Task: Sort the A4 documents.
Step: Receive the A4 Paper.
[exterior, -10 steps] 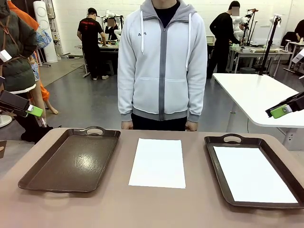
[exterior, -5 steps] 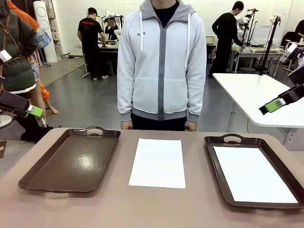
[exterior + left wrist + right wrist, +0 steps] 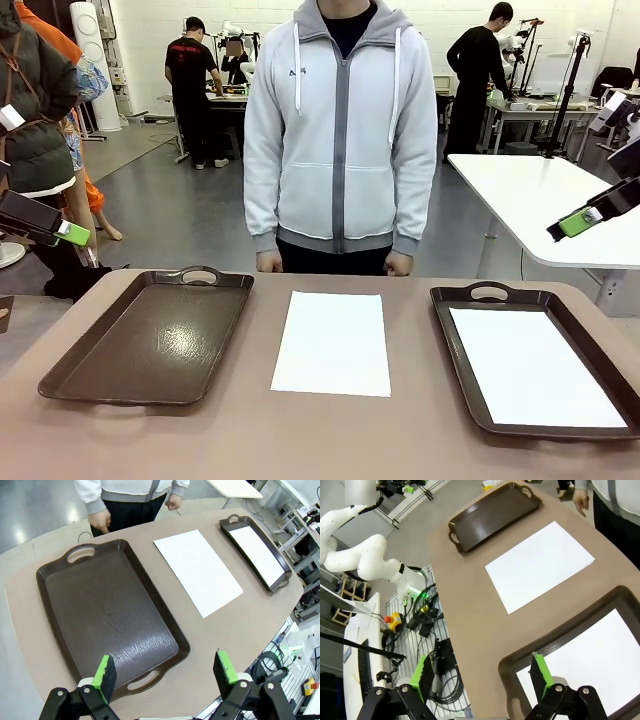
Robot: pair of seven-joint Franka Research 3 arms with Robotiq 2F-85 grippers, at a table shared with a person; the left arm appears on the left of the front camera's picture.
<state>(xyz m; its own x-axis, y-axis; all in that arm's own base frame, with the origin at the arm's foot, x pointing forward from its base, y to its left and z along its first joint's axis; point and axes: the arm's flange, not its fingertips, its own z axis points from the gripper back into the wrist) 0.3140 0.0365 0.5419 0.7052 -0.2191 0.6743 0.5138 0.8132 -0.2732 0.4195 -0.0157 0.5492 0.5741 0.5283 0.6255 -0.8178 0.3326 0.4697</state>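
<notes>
One white A4 document [image 3: 332, 342] lies flat on the table between the two trays; it also shows as a sheet [image 3: 198, 570] in the left wrist view and a sheet [image 3: 540, 565] in the right wrist view. Another A4 document [image 3: 533, 365] lies inside the right brown tray [image 3: 458, 340], seen also as a sheet [image 3: 600, 667] in the right wrist view. My left gripper [image 3: 165, 672] is open, high above the near end of the left tray [image 3: 60, 590]. My right gripper [image 3: 480, 675] is open, high over the right tray's near corner. Green fingertips show at the left edge [image 3: 72, 234] and right edge [image 3: 574, 222] of the front view.
The left brown tray [image 3: 70, 365] holds nothing. A person in a light grey zip hoodie [image 3: 340, 140] stands at the table's far edge, hands [image 3: 268, 262] resting near it. A white table [image 3: 540, 200] stands behind at right. Cables and equipment [image 3: 425, 615] lie on the floor beside my side.
The right gripper's fingertip rose and drifted slightly leftward at the picture's right edge. The person shifted a little. Papers and trays have not moved.
</notes>
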